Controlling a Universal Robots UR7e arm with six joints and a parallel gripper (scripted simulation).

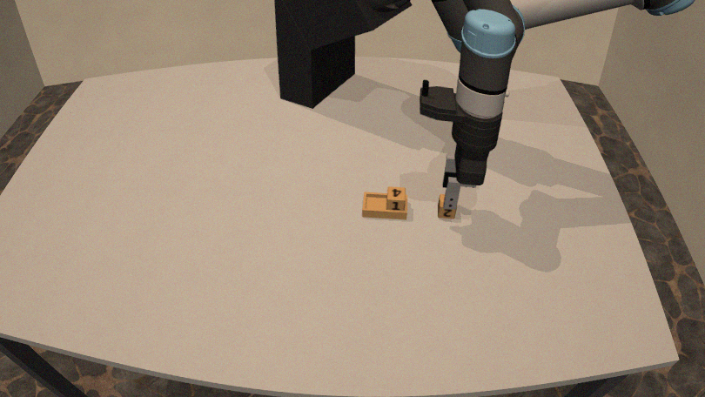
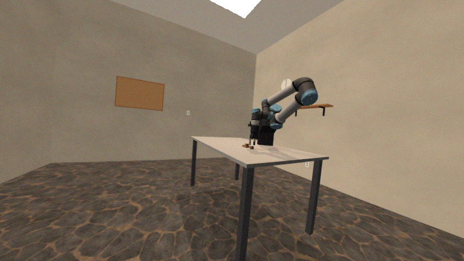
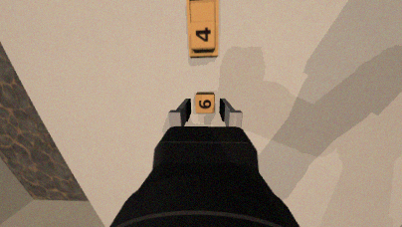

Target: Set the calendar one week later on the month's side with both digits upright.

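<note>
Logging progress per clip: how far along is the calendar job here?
Done: one orange number cube stands in the orange wooden tray. In hand: the open gripper straddles the second orange cube on the table, not clamped. Left: grasp, place beside the first, release.

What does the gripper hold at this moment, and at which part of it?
Nothing. The gripper is open; its fingers stand on either side of the loose number cube on the table, not clamped on it.

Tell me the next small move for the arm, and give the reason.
Probably lower the open jaws further around the loose cube. The open gripper straddles it on the table, one finger on each side, gaps showing. The tray holds only one cube.
</note>
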